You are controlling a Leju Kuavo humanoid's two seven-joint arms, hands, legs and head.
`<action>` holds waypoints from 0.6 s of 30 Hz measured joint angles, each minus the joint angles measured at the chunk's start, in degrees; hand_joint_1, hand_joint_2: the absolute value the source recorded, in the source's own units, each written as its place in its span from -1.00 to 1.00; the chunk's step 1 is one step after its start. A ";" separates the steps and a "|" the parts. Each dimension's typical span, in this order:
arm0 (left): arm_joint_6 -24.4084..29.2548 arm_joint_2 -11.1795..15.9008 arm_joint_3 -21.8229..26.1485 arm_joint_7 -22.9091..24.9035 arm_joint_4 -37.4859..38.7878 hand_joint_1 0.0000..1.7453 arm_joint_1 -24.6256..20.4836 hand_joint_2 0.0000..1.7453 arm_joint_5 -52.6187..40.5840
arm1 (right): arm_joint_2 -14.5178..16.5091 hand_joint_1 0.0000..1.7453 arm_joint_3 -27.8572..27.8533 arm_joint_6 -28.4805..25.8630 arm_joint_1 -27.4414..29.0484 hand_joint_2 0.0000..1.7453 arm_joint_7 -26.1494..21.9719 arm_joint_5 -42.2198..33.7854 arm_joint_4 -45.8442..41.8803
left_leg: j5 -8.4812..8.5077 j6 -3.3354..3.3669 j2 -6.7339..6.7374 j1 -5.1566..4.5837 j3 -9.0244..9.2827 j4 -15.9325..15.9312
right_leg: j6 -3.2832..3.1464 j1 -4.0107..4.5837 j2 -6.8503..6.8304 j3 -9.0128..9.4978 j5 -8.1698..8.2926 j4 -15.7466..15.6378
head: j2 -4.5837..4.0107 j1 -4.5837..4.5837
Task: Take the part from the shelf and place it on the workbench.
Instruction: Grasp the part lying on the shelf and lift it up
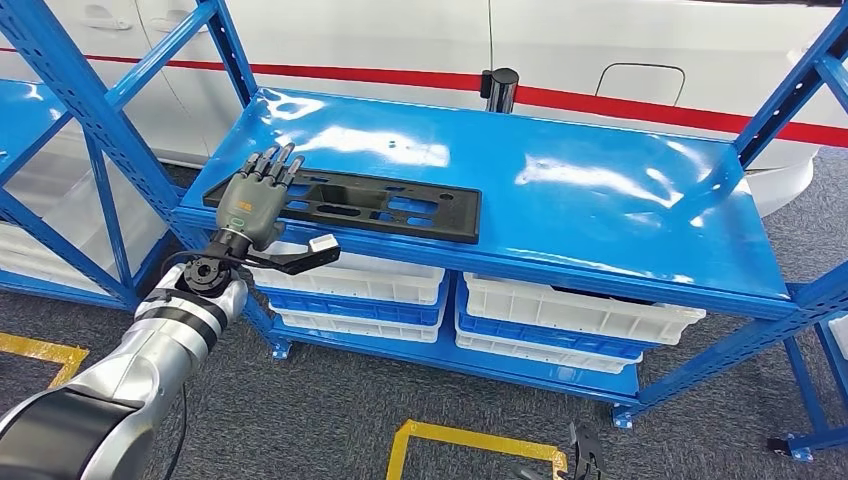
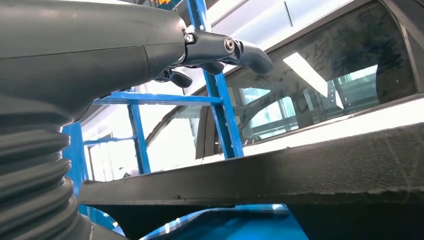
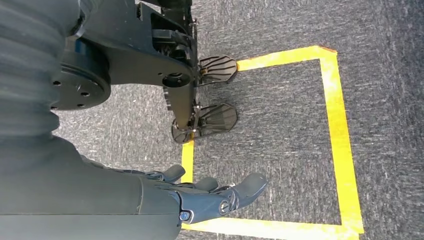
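Note:
The part [image 1: 385, 205] is a long flat black panel with cut-outs, lying on the blue top shelf [image 1: 600, 190] near its front left. My left hand [image 1: 256, 196] reaches over the part's left end with its fingers stretched out and apart. In the left wrist view the fingers [image 2: 220, 50] hover above the part's edge [image 2: 300, 170] with a gap between them, gripping nothing. My right hand [image 3: 200, 197] hangs beside my body over the grey floor, its fingers loosely spread and holding nothing.
White bins [image 1: 575, 310] fill the lower shelf levels. A white car [image 1: 620, 50] stands behind the shelf, with a red barrier belt in front of it. A black post [image 1: 498, 90] rises at the shelf's back edge. Blue racks flank both sides. Yellow tape [image 1: 470, 440] marks the floor.

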 joint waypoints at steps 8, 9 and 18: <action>0.00 -0.10 0.00 -0.02 1.07 -1.00 -0.06 1.00 0.30 | 0.00 -1.00 0.19 0.02 -0.15 1.00 0.00 0.01 0.00 | 0.00 0.00 0.00 0.00 0.00 0.00 | 0.00 0.00 0.00 0.00 0.00 0.00 | 0.01 0.01; 0.00 -0.11 0.00 -0.02 1.14 -1.00 -0.06 1.00 0.30 | 0.00 -1.00 0.22 0.02 -0.15 1.00 0.00 0.02 0.00 | 0.00 0.00 0.00 0.00 0.00 0.00 | 0.00 0.00 0.00 0.00 0.00 0.00 | 0.01 0.01; -0.04 -0.11 0.00 0.04 2.07 -1.00 -0.28 1.00 0.38 | 0.00 -1.00 0.31 0.05 -0.17 1.00 -0.01 0.05 0.00 | 0.00 0.00 0.00 0.00 -0.01 0.00 | 0.00 0.00 0.00 0.00 0.00 0.00 | 0.01 0.01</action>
